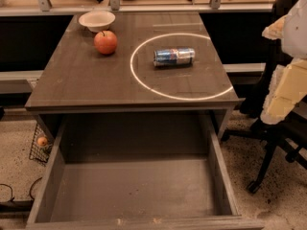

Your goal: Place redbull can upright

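The redbull can (174, 57) lies on its side on the dark wooden tabletop (86, 80), inside a bright ring of light, with its silver top towards the right. It is blue and silver. My arm shows as pale cream parts at the right edge of the view, and the gripper (280, 99) hangs there beyond the table's right side, well apart from the can and lower in the picture. Nothing is seen in the gripper.
A red apple (105, 42) and a white bowl (97, 20) stand at the table's back left. A wide drawer (134, 190) is pulled open below the front edge. A black office chair (273, 143) stands at the right, and a wire basket (41, 143) at the left on the floor.
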